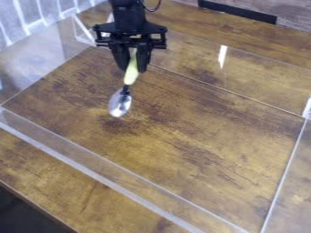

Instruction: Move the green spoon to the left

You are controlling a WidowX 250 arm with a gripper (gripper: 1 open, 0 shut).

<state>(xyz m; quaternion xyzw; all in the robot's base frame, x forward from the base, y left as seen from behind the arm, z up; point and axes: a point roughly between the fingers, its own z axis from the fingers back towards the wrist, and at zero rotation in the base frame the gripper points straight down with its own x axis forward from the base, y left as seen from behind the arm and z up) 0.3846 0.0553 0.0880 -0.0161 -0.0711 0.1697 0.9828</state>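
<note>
The green spoon [126, 80] hangs tilted below the black gripper [130, 64] in the upper left of the camera view. Its yellow-green handle runs up between the two fingers, which are shut on it. The shiny round silver bowl points down and to the front, at or just above the wooden table [195, 127]; I cannot tell if it touches. The top of the handle is hidden by the gripper body.
A low clear plastic wall [109, 173] frames the wooden work area at the front, with another clear edge [286, 173] on the right. A bright light reflection [221, 55] lies on the wood at the back right.
</note>
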